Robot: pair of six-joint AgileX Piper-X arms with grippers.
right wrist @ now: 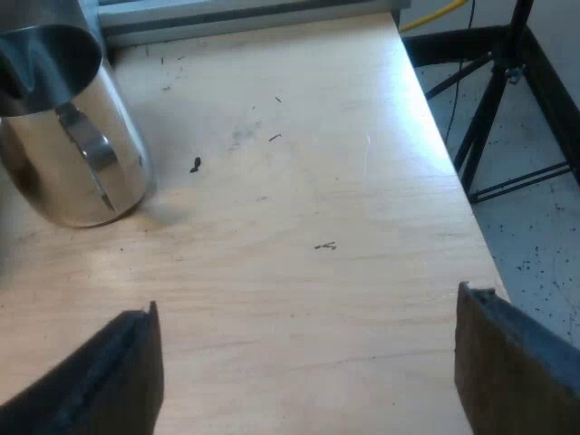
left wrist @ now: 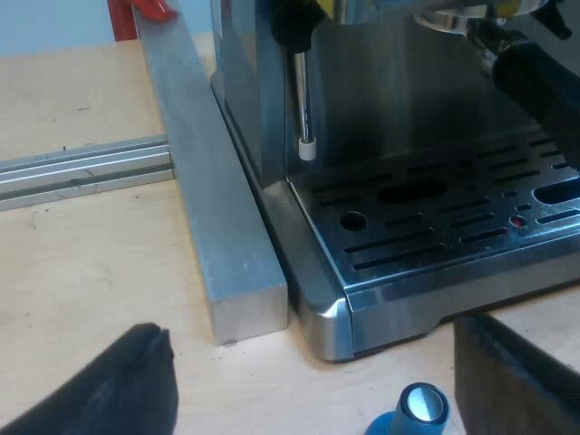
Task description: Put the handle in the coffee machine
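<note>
Holding left gripper point(left wrist: 313, 331) spread wide, gripping nothing, over bare wood off the espresso machine point(left wrist: 399, 82) at its drip tray point(left wrist: 435, 227) corner. Noting metal bar point(left wrist: 213, 208) lying tight along the machine's side, closing room there. Spotting blue tamper point(left wrist: 419, 410) between the fingers, partly cut off. Seeing holder point(left wrist: 453, 18) up at the machine's front, dark handle point(left wrist: 539, 86) jutting over the tray; end cut off, locking unclear. Keeping right gripper point(right wrist: 306, 304) wide apart, gripping nothing, over open table point(right wrist: 290, 199); steel jug point(right wrist: 72, 145) nearby, table edge point(right wrist: 453, 190) close, tripod legs point(right wrist: 494, 109) beyond.
</note>
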